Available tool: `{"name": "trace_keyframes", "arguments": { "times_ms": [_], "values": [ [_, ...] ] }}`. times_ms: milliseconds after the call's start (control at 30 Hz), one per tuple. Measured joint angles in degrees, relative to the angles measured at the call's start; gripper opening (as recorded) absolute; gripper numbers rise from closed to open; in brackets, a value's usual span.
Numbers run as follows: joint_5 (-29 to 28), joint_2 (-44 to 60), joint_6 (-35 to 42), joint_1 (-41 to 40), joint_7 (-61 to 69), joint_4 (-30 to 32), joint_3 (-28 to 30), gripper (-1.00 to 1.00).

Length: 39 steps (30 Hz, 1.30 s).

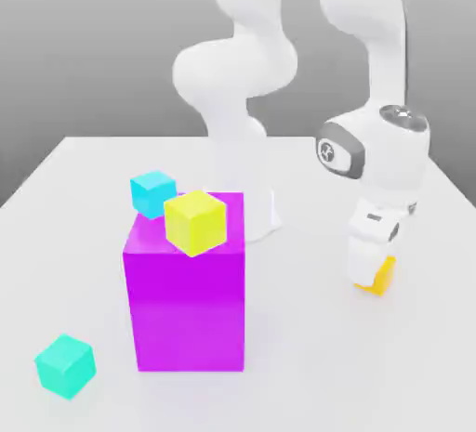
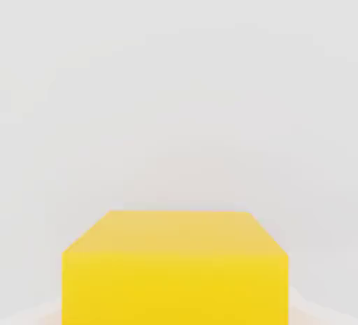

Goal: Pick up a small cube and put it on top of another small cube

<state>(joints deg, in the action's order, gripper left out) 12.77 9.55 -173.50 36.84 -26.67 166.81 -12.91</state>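
Note:
The small amber cube rests on the white table at the exterior view's right. My gripper stands down over it, shut on it, with its white fingers covering most of the cube. In the hand view the same cube shows close up, with its top and one side face visible. A cyan cube lies on top of the magenta block, and a teal cube sits near the front at the exterior view's left.
A tall magenta block stands mid-table with a paler lemon-yellow cube at its top front edge. The arm's white base rises behind it. Open table lies between the block and my gripper.

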Motion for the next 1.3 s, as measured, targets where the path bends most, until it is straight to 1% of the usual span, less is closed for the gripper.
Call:
{"name": "trace_keyframes", "arguments": {
  "times_ms": [167, 333, 500, 667, 767, 1000, 1300],
  "values": [
    [2.26, -2.94, 3.19, -1.42, 1.59, 0.14, -2.00, -1.00],
    [2.03, -6.34, 5.58, -1.50, 1.14, 0.82, -2.31, -1.00],
    [-0.74, -10.13, 7.08, -1.85, -1.31, 2.05, -2.47, -1.00],
    [-5.72, -14.22, 7.83, -3.03, -5.39, 3.75, -2.82, -1.00],
    [-7.27, -17.69, 13.10, -5.29, -0.35, 1.58, 0.17, -1.00],
    [-11.55, -26.25, 29.21, -12.30, 16.35, -6.13, 10.15, -1.00],
    [-18.50, -37.16, 50.16, -21.88, 37.28, -16.31, 23.10, -1.00]
  ]
}}
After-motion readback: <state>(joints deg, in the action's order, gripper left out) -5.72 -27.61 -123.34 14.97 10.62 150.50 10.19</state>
